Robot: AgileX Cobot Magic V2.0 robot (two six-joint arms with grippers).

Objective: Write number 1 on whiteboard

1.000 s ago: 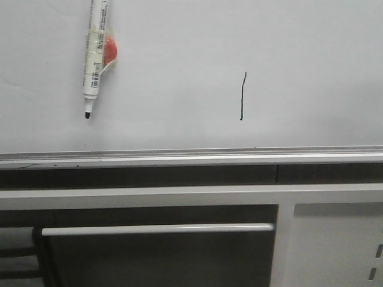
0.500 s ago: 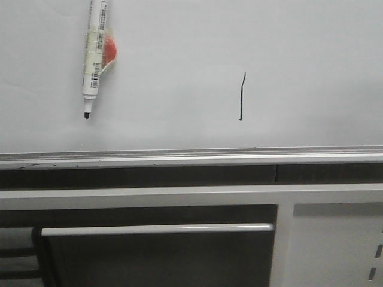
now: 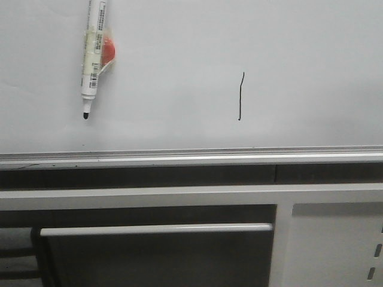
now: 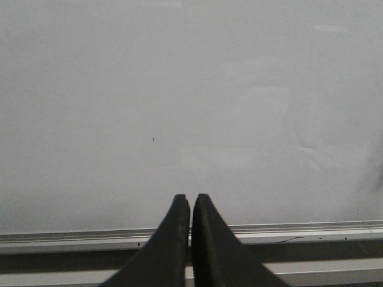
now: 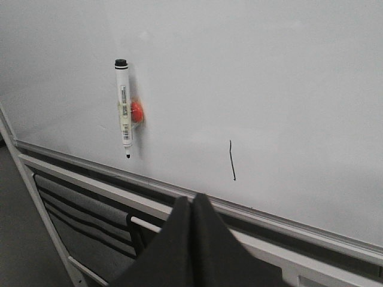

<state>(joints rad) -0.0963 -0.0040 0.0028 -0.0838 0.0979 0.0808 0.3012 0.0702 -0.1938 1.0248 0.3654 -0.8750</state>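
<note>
The whiteboard fills the upper part of the front view, with a silver rail along its lower edge. The number 1 is a thin black near-vertical stroke on it; it also shows in the right wrist view. A white marker hangs tip down on the board by an orange-red holder, and shows in the right wrist view too. My left gripper is shut and empty, facing bare board. My right gripper is shut and empty, off the board below the stroke.
Below the rail is a white metal cabinet with a white bar handle across a dark opening. In the right wrist view the cabinet's grey slatted side shows at the lower left.
The marker, the stroke and the cabinet have all shifted a few pixels left in the front view, so the view itself has drifted slightly. Nothing else has changed.
</note>
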